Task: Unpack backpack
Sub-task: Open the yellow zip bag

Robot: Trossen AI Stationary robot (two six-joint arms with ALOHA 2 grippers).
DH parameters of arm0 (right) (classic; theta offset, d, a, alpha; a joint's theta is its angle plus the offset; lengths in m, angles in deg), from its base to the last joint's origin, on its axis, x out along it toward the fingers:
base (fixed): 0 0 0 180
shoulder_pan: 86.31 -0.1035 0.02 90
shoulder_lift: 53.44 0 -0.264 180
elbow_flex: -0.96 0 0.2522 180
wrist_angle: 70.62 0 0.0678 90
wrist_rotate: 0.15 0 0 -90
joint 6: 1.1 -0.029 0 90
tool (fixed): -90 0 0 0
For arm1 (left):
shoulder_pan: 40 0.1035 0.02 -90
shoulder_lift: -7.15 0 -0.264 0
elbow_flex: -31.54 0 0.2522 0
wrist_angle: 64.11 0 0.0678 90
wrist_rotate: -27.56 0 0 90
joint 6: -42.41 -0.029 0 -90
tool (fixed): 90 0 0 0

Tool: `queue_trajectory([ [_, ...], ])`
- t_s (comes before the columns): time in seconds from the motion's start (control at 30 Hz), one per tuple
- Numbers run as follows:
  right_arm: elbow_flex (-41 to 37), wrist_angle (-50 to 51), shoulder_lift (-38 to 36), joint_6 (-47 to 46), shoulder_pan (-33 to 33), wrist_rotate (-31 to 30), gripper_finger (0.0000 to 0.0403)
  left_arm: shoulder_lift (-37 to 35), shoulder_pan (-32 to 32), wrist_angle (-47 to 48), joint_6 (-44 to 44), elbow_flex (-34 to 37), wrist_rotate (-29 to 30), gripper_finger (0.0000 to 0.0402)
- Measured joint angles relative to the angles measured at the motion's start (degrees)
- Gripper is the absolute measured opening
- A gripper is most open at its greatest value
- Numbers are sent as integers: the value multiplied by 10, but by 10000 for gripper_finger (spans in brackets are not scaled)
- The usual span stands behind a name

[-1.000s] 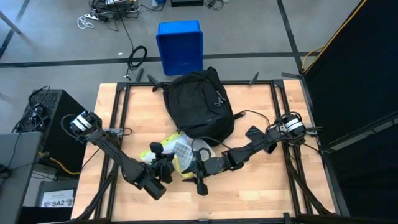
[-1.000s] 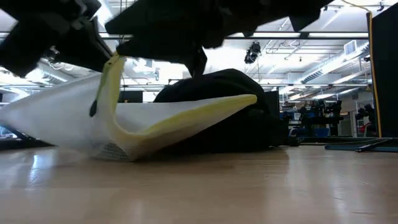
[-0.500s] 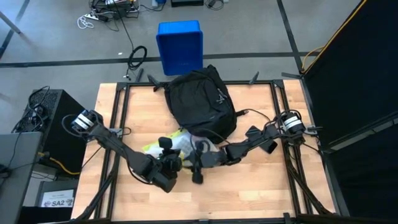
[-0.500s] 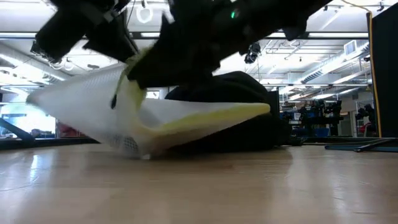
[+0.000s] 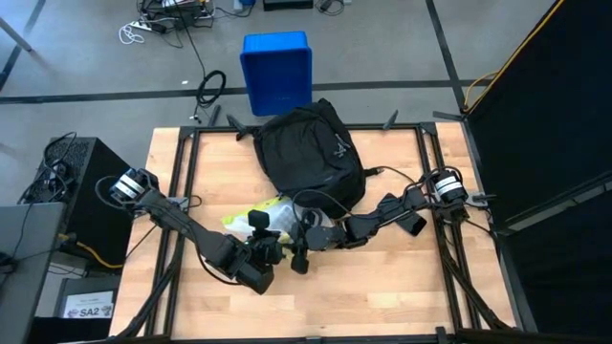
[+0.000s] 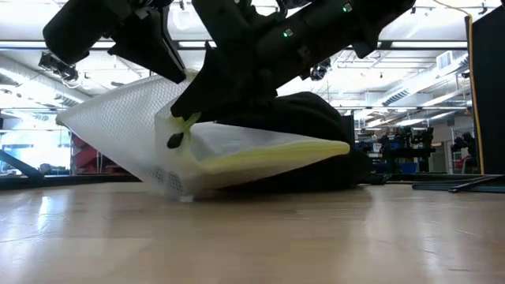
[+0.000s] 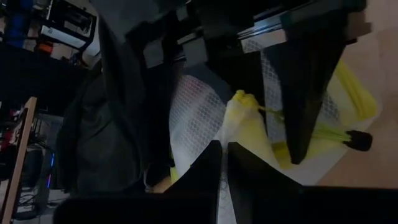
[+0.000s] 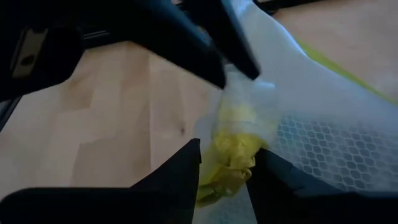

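The backpack (image 5: 308, 158) lies flat at the far middle of the table (image 5: 402, 277), its top loop toward the blue bin (image 5: 277, 72) that stands on the floor beyond the table edge. 1 item is out of it: a white mesh pouch (image 5: 273, 218) with yellow trim, lying on the table just in front of the backpack and still touching or overlapping its near edge. In the low view the pouch (image 6: 150, 142) is tilted, both ends raised off the wood and only its low middle part down at it. Both grippers meet at the pouch. The left gripper (image 5: 271, 250) has its fingers fully closed; the left wrist view shows the 2 fingertips (image 7: 211, 163) pressed together against the mesh, but whether fabric is pinched between them cannot be told. The right gripper (image 5: 308, 237) stands partly open, its fingers (image 8: 186, 163) set either side of a bunched yellow fold (image 8: 235, 149) of the pouch; a firm grip on the fold is not confirmed. Judged status: extraction of the first item is nearly complete, with the pouch not yet set clear of the backpack. Whether further items remain inside cannot be seen, since the backpack's opening is hidden by the arms and pouch. Remaining work appears to be clearing the pouch aside and checking the backpack for more contents.
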Motion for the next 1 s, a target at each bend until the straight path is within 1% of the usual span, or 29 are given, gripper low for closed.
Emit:
queue_trajectory([
  [0.1, 0, 0, 0, 14, 0, 2, 99, 0, 0, -1, -2, 0, -9, 0],
  [0.2, 0, 0, 0, 27, 0, 6, 91, 0, 0, 2, -2, 0, -11, 0],
  [0.3, 0, 1, 0, 42, 0, 46, 77, 0, 0, 6, -2, 0, -13, 0],
  [0.37, 0, 1, 0, 42, -3, 61, 69, 0, 0, 6, -2, 0, -21, 0],
  [0.6, 0, 17, 0, 38, -13, 64, 42, 0, -2, 14, 16, 0, -32, 0],
  [0.8, 0, 29, 0, 48, -15, 70, 4, 0, -2, 15, 38, 0, -48, 0],
  [1.0, 0, 30, 0, 58, -15, 72, 1, 0, -2, 6, 48, 9, -72, 0],
])
